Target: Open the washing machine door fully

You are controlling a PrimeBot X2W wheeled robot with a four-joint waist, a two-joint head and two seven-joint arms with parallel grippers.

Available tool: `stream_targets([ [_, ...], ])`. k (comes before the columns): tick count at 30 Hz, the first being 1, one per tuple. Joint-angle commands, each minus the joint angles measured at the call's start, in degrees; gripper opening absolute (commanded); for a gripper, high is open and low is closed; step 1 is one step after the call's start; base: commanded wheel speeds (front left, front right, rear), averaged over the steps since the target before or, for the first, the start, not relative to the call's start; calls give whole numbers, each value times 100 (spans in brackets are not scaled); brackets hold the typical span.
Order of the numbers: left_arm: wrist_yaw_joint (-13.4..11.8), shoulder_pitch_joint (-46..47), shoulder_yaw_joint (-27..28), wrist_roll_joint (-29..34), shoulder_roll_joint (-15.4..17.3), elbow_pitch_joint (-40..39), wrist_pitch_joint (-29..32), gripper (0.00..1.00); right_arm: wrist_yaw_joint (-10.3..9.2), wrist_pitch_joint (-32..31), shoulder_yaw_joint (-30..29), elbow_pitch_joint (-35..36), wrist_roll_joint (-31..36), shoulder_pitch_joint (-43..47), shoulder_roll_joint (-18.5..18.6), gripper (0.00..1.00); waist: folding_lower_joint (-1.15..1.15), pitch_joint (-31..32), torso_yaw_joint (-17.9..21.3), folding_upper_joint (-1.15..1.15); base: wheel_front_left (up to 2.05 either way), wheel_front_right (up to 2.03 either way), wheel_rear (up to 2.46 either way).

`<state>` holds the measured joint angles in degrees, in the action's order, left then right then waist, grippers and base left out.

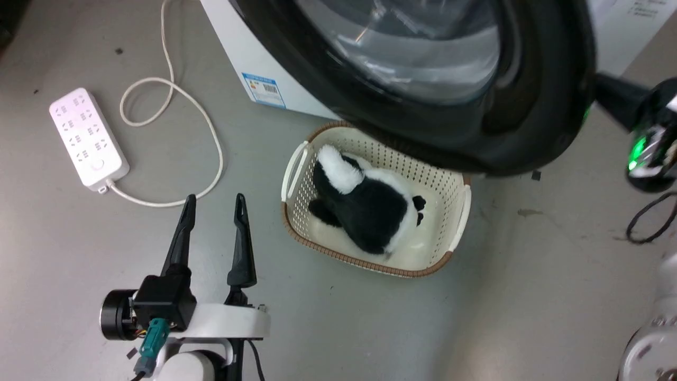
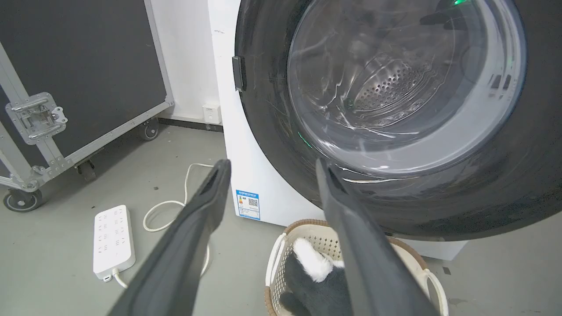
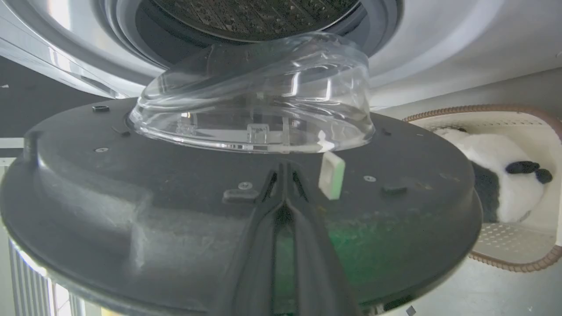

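The washing machine door (image 1: 534, 106) stands swung out from the white washing machine (image 1: 232, 47), its glossy black rim hanging over the basket. In the right wrist view its dark inner face (image 3: 131, 197) and clear glass bowl (image 3: 254, 96) lie before the steel drum (image 3: 254, 13). My right gripper (image 3: 284, 166) is shut, its tips against that inner face just below the bowl. In the head view my right wrist (image 1: 648, 143) shows beyond the door's right edge, the fingers hidden behind it. My left gripper (image 1: 214, 203) is open over the floor, facing the door's outer side (image 2: 505, 193).
A cream basket (image 1: 455, 222) holding a black-and-white plush toy (image 1: 370, 206) sits on the floor under the door. A white power strip (image 1: 87, 137) and its cable (image 1: 206, 121) lie to the left. A wheeled black flight case (image 2: 79, 79) stands far left.
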<state>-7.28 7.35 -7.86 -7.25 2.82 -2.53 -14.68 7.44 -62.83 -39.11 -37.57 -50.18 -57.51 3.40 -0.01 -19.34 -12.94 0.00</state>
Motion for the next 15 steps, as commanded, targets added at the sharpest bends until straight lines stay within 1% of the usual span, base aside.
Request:
stream_targets([
  [1, 46, -69, 49, 53, 6, -10, -32, 100, 5, 20, 176, -34, -127, 196, -51, 0, 1, 97, 16, 0, 0, 0, 0],
  [6, 145, -165, 173, 119, 6, 23, -32, 100, 5, 59, 1074, 34, -842, 839, -52, 0, 1, 353, 9, 0, 0, 0, 0],
  [8, 178, -219, 215, 140, 6, 58, -32, 100, 5, 149, 1447, 79, -1234, 1101, -52, 0, 1, 459, 23, 0, 0, 0, 0],
  [15, 306, -435, 210, 90, 6, 233, -32, 100, 5, 664, 3242, 508, -2401, 2074, -52, 0, 1, 728, 36, 0, 0, 0, 0],
])
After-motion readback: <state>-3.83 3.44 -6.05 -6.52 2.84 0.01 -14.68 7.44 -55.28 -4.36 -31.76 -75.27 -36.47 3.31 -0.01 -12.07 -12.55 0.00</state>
